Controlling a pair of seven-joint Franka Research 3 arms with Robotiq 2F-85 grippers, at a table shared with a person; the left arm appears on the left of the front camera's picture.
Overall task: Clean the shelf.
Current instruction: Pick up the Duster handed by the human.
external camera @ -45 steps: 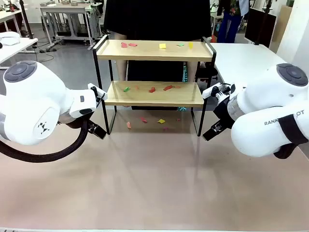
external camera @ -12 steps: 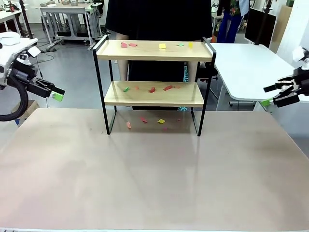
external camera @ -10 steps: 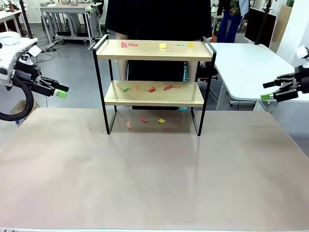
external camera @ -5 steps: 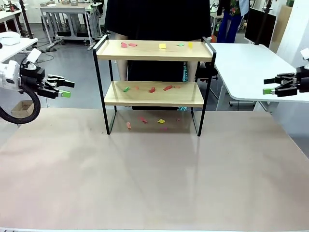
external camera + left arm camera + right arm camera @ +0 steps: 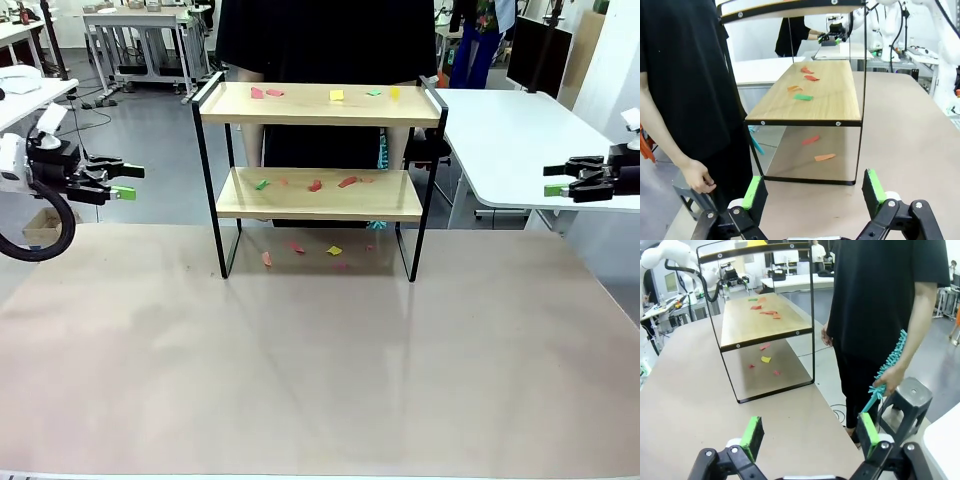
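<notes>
The shelf [image 5: 318,151] stands at the table's far middle: two light wooden boards in a thin black frame. Small coloured scraps lie on its top board [image 5: 320,104], on its lower board [image 5: 318,193] and on the table under it [image 5: 300,250]. My left gripper [image 5: 122,180] hangs open at the far left, level with the lower board, well clear of the frame. My right gripper [image 5: 556,180] is open at the far right, also apart from the shelf. Each wrist view looks at one end of the shelf [image 5: 810,95] [image 5: 765,320], between open green pads [image 5: 752,192] [image 5: 753,434].
A person in black [image 5: 328,40] stands behind the shelf, holding a teal duster [image 5: 890,365] low at one side. A grey stool [image 5: 907,395] sits by the person's legs. A white table [image 5: 510,125] stands at back right. The tan tabletop [image 5: 320,370] spreads wide in front.
Both arms have swung up and outward from beside the shelf to the picture's edges. Over the last second the left gripper lifted slightly and both levelled out. The shelf and scraps stayed put.
</notes>
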